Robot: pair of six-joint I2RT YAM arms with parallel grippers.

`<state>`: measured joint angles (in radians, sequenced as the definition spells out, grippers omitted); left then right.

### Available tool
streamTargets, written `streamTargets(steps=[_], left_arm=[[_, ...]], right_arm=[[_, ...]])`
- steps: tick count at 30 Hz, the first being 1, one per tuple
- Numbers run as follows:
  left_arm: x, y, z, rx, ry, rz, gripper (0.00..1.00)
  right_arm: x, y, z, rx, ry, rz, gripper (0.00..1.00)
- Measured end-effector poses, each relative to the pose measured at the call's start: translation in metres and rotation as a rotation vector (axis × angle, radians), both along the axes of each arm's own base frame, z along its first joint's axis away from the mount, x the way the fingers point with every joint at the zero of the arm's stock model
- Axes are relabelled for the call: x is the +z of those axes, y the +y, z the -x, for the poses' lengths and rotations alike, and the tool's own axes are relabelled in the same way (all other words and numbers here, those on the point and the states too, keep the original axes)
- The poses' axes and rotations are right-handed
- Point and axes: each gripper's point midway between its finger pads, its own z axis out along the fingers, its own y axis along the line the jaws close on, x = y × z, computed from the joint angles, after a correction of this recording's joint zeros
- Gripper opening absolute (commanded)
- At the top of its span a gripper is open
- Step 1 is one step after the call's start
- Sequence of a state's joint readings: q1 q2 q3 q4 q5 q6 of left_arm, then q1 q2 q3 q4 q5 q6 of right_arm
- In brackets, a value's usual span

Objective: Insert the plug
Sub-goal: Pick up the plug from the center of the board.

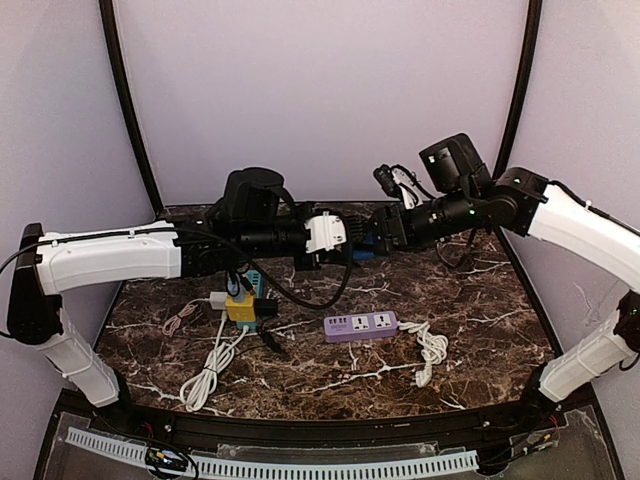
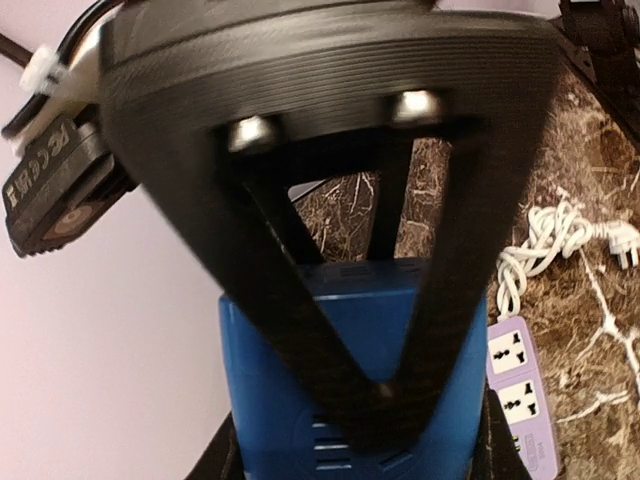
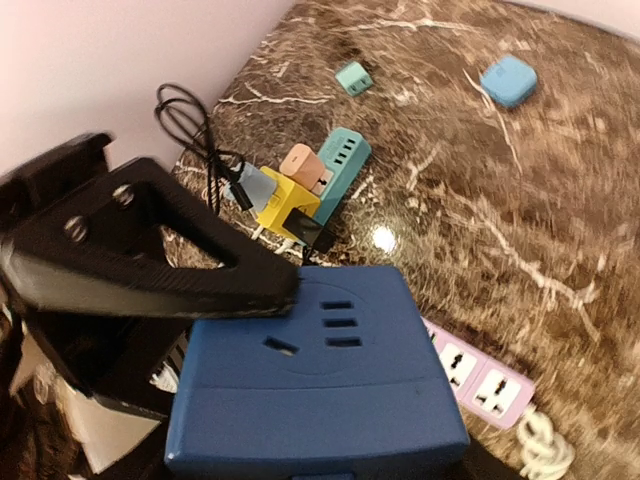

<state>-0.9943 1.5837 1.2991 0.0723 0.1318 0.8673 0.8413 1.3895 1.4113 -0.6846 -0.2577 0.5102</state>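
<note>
My left tool clamps the blue plastic socket cube (image 3: 330,400) in mid-air, slotted face towards my right tool, whose tip touches it; that tool is opening.

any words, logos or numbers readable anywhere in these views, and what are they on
"FC CE", sideways and soft, so only probably: white marks on the black module at the left edge of the left wrist view.
Blue socket block: no text readable.
Purple power strip: any print is too small to read.
</note>
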Motion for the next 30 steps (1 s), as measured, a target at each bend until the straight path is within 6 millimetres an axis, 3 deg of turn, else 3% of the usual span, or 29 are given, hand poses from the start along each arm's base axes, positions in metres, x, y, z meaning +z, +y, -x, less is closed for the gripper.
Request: streamTargets(steps=[2,4,9,12,16,22,26,28,30], left_arm=[[0.002,0.0,0.003,-0.001,0.038,0.026,0.01],[0.003,0.002,0.01,-0.012,0.084,0.049,0.01],[0.018,0.012,0.04,-0.09,0.223,0.132,0.01],[0.034,0.016,0.059,-0.153,0.295,0.188,0.01],[0.053,0.017,0.079,-0.244,0.363,0.249,0.01],[0.055,0.016,0.09,-0.298,0.416,0.263,0.01],[0.054,0.015,0.091,-0.305,0.429,0.264,0.01],[0.052,0.014,0.091,-0.305,0.435,0.262,0.01],[0.051,0.014,0.091,-0.304,0.437,0.26,0.01]], right_arm=[[0.005,0.001,0.003,0.052,-0.074,-0.012,0.92],[0.018,-0.002,0.009,0.106,-0.17,-0.031,0.98],[0.078,-0.026,0.042,0.267,-0.596,-0.164,0.99],[0.096,-0.034,0.073,0.403,-0.804,-0.249,0.99],[0.094,-0.03,0.096,0.562,-0.965,-0.292,0.99],[0.078,-0.014,0.094,0.65,-1.02,-0.258,0.99],[0.079,-0.003,0.095,0.692,-1.04,-0.255,0.98],[0.079,0.004,0.095,0.709,-1.043,-0.254,0.92],[0.079,0.011,0.093,0.723,-1.035,-0.251,0.75]])
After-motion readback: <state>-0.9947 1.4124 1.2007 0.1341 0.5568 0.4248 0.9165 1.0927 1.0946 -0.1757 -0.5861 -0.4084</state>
